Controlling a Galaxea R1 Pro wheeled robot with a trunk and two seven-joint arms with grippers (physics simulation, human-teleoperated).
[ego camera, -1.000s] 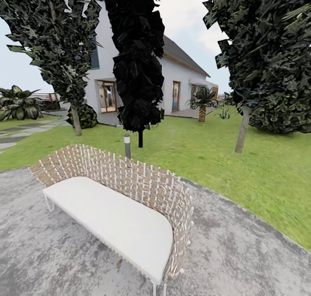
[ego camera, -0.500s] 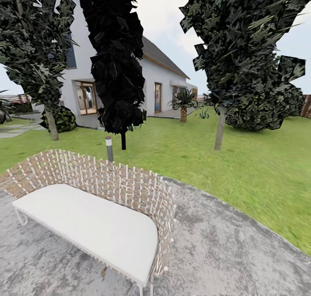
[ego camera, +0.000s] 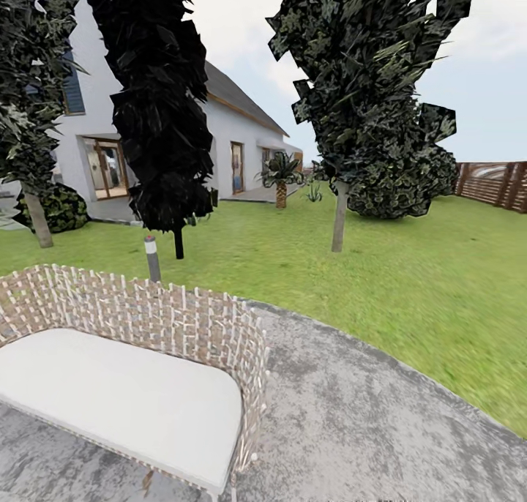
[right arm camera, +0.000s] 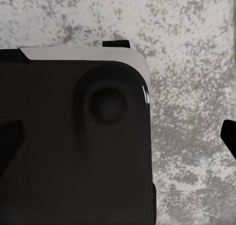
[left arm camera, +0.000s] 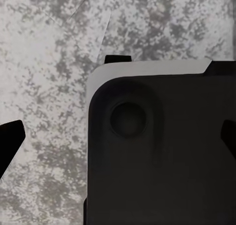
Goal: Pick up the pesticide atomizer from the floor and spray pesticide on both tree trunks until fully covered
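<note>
View panned right since a second ago: bench (ego camera: 117, 399) slid left, fence (ego camera: 494, 184) appeared. Tree trunk (ego camera: 339, 216) stood on lawn (ego camera: 410, 282), second trunk (ego camera: 38, 220) far left. Atomizer unseen, still searching. End effectors: open and empty.

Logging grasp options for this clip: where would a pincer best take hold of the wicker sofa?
Probably the wicker sofa's top rim at its curved right end: thin, upright, open-woven, and reachable from the paving beside it. The white cushion looks too broad.
</note>
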